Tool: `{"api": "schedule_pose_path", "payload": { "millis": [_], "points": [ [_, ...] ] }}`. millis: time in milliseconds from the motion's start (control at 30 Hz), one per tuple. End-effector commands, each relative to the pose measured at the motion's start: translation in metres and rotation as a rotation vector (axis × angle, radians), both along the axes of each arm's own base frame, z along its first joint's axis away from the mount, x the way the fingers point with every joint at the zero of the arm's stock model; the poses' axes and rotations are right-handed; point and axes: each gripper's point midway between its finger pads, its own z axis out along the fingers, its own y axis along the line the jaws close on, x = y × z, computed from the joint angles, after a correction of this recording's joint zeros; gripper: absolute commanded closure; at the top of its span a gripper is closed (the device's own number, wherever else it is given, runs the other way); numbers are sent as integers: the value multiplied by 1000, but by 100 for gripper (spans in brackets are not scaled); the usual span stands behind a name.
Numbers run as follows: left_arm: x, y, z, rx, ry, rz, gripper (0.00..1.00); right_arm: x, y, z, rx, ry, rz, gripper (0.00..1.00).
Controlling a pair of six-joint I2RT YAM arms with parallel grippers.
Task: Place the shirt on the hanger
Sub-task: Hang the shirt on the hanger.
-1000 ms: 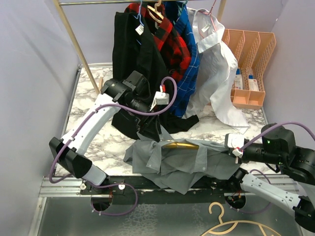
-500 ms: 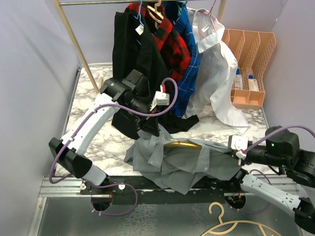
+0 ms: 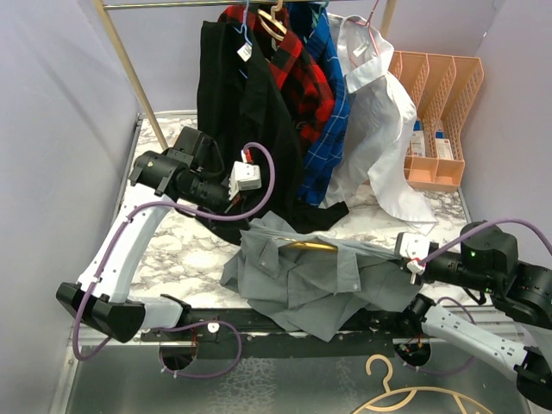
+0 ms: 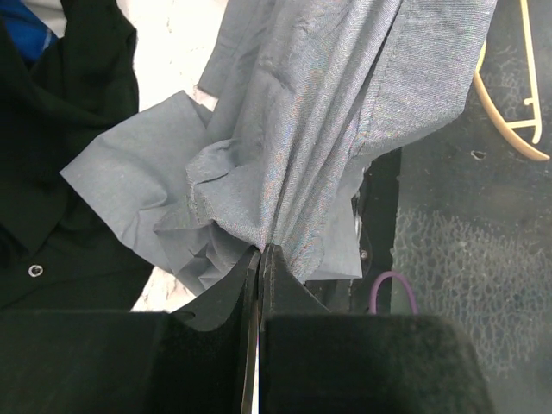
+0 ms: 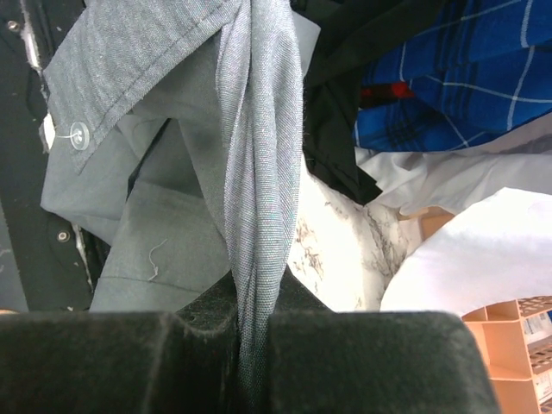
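Both jaws are gripping the shirt [image 3: 302,285]: left gripper [image 4: 260,256], just closed, is drawing cloth far-left; right gripper [image 5: 259,289] is anchoring right. Hanger [image 3: 308,246] is lying inside it, near edge; spreading probably underway.

Pale lilac walls [image 3: 52,129] enclose a marble tabletop [image 3: 207,259] beneath a wooden clothes rail [image 3: 129,65].

The left gripper [image 4: 259,259], parted a second ago beside the black garment [image 3: 237,95], has since clamped onto a bunched fold of the grey shirt [image 3: 302,280]. Its arm has swung left across the table. The shirt's upper edge, slack before, is now drawn up into a taut ridge. Less of the yellow hanger [image 3: 309,246] shows beneath the cloth than before.
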Motion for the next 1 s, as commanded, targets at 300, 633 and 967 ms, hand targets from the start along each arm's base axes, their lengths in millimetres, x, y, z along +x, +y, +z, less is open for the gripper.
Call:
{"api": "schedule_pose_path", "payload": {
  "millis": [300, 633, 967],
  "points": [
    [19, 20, 9, 85, -91, 106, 50, 13, -3, 46, 183, -133, -93, 99],
    [21, 35, -18, 110, -220, 41, 51, -43, -8, 99, 401, -242, 119, 99],
    [40, 56, -30, 102, -246, 8, 54, -67, -43, 129, 500, -253, 81, 99]
  ]
}}
